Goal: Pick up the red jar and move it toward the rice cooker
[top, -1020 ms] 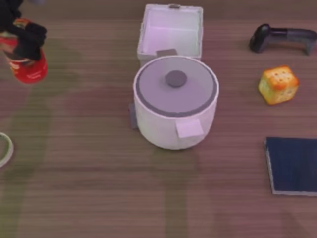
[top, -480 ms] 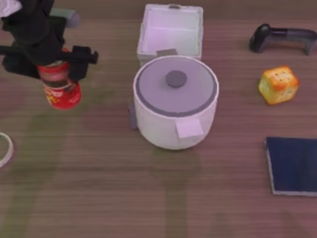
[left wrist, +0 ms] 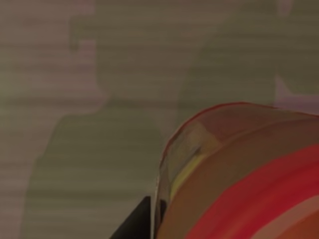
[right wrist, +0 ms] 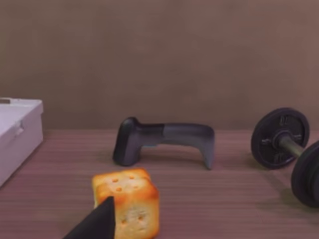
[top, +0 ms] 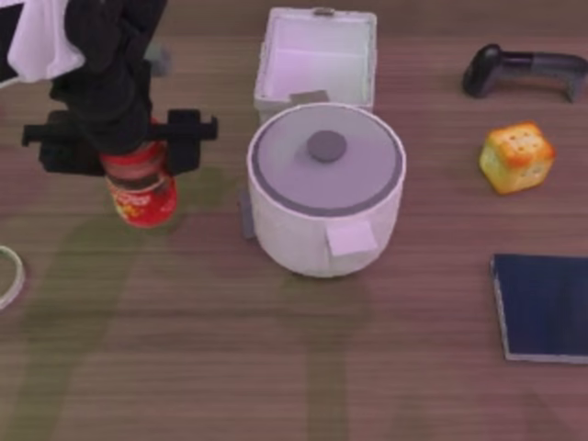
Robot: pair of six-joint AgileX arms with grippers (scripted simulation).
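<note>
The red jar (top: pixel 141 191) hangs above the table left of the rice cooker (top: pixel 326 188), a hand's width of wood between them. My left gripper (top: pixel 124 147) is shut on the jar's upper part, gripping from above. In the left wrist view the jar (left wrist: pixel 249 174) fills the lower corner, with a dark finger (left wrist: pixel 134 224) against its side. The cooker is a white round pot with a grey-ringed lid and a grey knob. My right gripper (right wrist: pixel 99 224) is out of the top view and shows only as a dark tip by the orange-yellow cube (right wrist: pixel 130 201).
A square white open box (top: pixel 317 55) stands behind the cooker. A dark scanner (top: pixel 524 72), the orange-yellow cube (top: pixel 516 158) and a dark blue book (top: pixel 544 308) lie at the right. A white ring (top: pixel 7 276) sits at the left edge. A dumbbell (right wrist: pixel 289 149) shows in the right wrist view.
My left gripper has carried the red jar from the far left edge rightward and a little nearer the front, closing on the rice cooker. Nothing else has moved.
</note>
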